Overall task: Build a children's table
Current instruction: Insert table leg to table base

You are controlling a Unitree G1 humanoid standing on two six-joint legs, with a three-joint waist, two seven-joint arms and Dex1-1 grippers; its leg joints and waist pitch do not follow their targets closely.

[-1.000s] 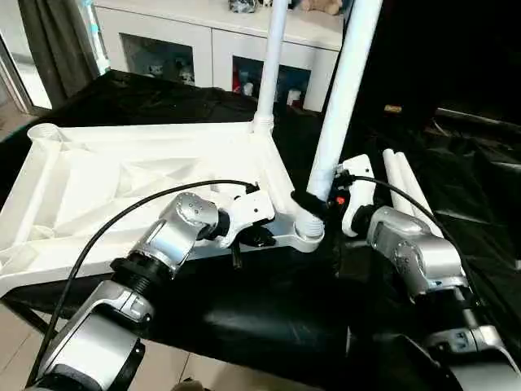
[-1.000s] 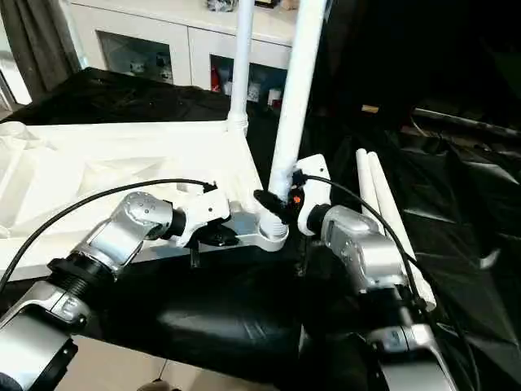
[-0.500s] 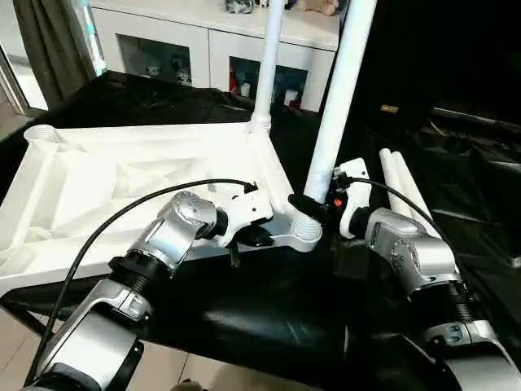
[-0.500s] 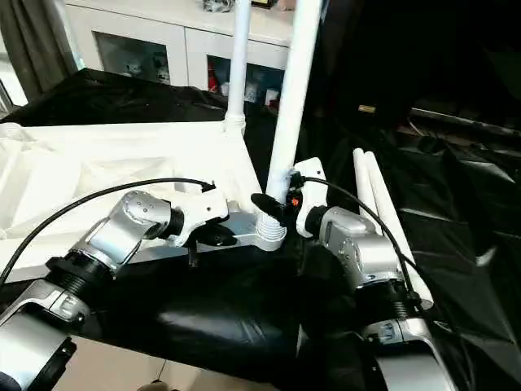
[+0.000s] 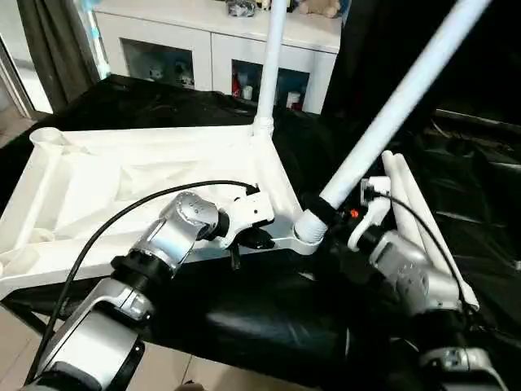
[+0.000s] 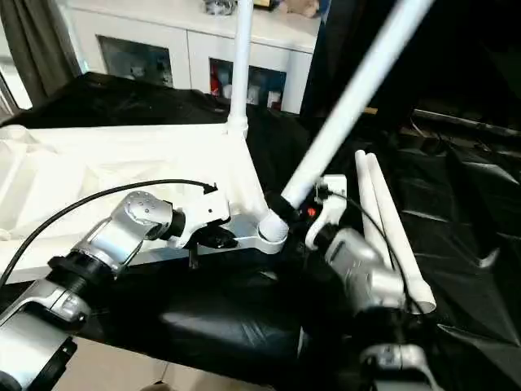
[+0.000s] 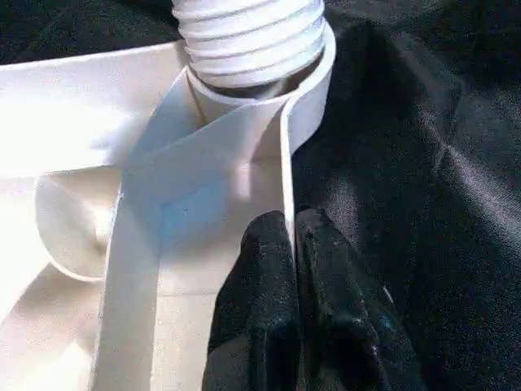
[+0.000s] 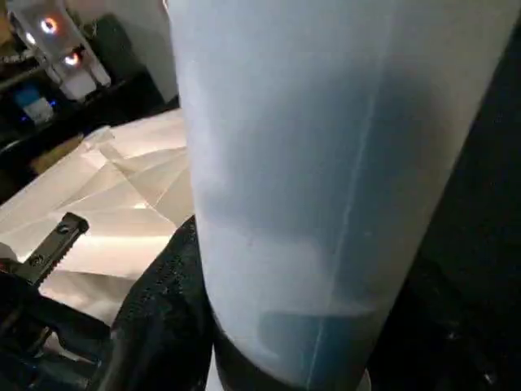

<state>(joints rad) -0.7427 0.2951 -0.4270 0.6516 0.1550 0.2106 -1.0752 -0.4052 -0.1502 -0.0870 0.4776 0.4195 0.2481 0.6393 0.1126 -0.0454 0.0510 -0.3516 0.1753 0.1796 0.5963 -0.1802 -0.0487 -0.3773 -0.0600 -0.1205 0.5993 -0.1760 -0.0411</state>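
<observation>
Between the two grippers: near corner socket of the white tabletop, which lies underside up on the black-draped work table, ribs showing. Left gripper: fingers pressed together, pinching the thin near rim of the tabletop just beside that socket; in the left wrist view one black finger sits on each side of the rim wall, the ribbed foot of the right gripper's leg directly ahead of the tips. Right gripper: clamped around the lower end of a white tube leg, its black fingers wrapping the tube just above the socket. This leg is steeply tilted, its foot at the socket mouth and its upper length slanting up and away to the robot's right; whether the foot is seated in the socket cannot be told. Second leg: upright in the far corner socket, well beyond the left gripper. Two further loose legs: lying side by side on the black cloth, just beyond the right gripper, touching each other. White cabinet: past the table's far edge.
</observation>
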